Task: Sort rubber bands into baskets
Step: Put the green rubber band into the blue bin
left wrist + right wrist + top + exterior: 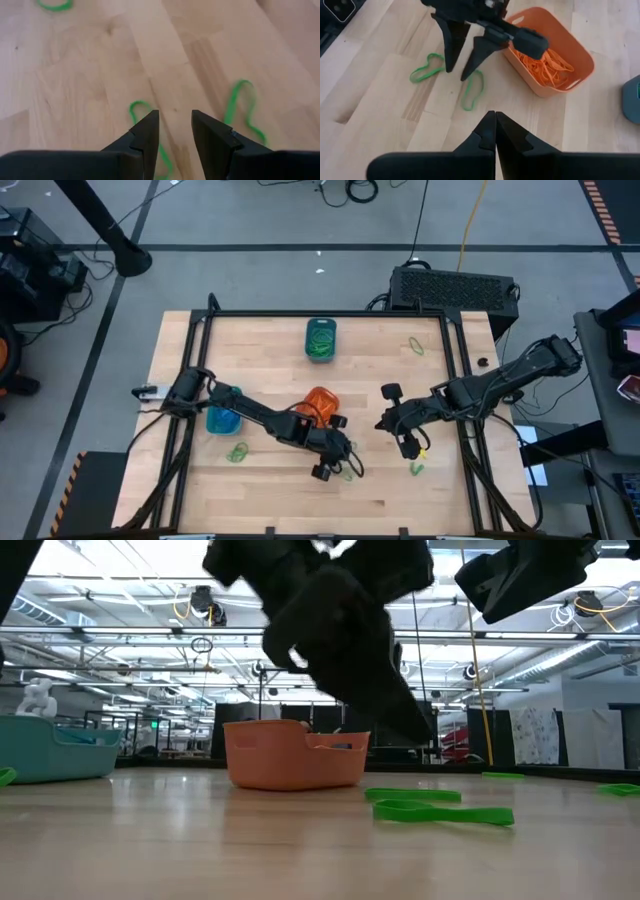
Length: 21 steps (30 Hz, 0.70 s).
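green bands [240,107] partly hidden behind left gripper [175,125] fingers, jaws apart w/ nothing held, near table's [400,490] front edge; right gripper [495,122] shut, empty.

Bright, even overhead light; ceiling lamps [200,602] glare in the low view, where the near arm [340,630] blurs.

Smooth pale wood table [380,100], glossy orange plastic basket [555,75]

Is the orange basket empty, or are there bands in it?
Not empty. The right wrist view shows the orange basket upright on the table with a tangle of orange rubber bands inside.
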### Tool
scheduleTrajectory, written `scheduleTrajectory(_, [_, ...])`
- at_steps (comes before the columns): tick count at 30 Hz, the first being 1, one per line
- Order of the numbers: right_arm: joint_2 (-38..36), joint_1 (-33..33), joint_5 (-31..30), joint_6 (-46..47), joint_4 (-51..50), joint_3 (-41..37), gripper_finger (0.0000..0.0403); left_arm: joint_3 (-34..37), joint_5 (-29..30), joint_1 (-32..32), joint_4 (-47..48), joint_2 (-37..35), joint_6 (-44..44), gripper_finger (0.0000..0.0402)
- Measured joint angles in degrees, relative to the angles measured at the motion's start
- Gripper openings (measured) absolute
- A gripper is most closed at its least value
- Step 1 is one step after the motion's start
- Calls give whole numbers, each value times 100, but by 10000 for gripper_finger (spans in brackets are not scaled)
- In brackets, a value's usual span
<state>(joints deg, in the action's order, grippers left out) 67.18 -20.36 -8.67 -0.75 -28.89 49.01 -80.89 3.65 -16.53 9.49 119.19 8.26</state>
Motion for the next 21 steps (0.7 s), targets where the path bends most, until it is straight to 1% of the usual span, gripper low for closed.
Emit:
scheduleTrajectory(3, [0, 0, 0, -16, -4, 0, 0, -332, -268, -40, 900, -12, 177, 123])
scheduleTrajectory(6, [0, 0, 0, -58, -4, 0, 0, -440, -753, -44, 1273, -10, 168, 123])
scheduleTrajectory(8, [0, 0, -2, -59, -2, 0, 0, -440, -988, -38, 1199, -9, 154, 123])
scheduleTrajectory(14, [0, 0, -11, 18, 47, 0, 0, -412, -1229, -37, 745, 399, 77, 123])
scheduleTrajectory(16, [0, 0, -11, 173, 35, 0, 0, -412, -1375, -23, 544, 501, 74, 123])
scheduleTrajectory(21, [0, -2, -9, 724, 37, 0, 0, -412, -1389, -24, 423, 596, 62, 123])
